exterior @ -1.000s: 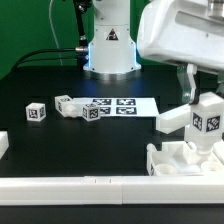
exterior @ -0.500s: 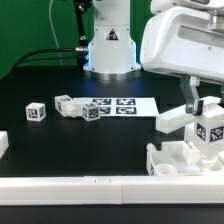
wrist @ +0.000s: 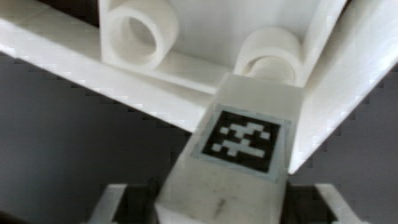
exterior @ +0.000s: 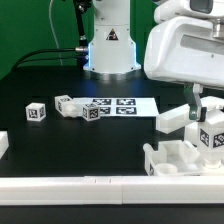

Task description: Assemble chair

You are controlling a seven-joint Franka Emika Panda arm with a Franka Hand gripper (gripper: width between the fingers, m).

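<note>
A green backdrop [exterior: 30, 25] fills the rear — flat, evenly lit. Below lies the black table [exterior: 80, 150], a white border rail [exterior: 70, 186] along its near edge.

Marker board [exterior: 122, 105] flat on black table [exterior: 90, 145]; white border rail [exterior: 70, 186]; green backdrop [exterior: 30, 25]

We see the tagged bar [exterior: 211, 137] clamped upright in the pincer [wrist: 217, 205], glossy white, its black-and-white tag facing out. It hangs over the big white part [exterior: 178, 158] at the exterior view's right. From the wrist, its far end sits right by a rounded socket there, and we cannot tell if they touch. A white slab [exterior: 172, 118] stands just beside the bar. Well apart on the table [exterior: 80, 150], towards the exterior view's left, lie a small tagged cube [exterior: 36, 112], a blocky piece [exterior: 66, 105] and a tagged block [exterior: 92, 113].
</note>
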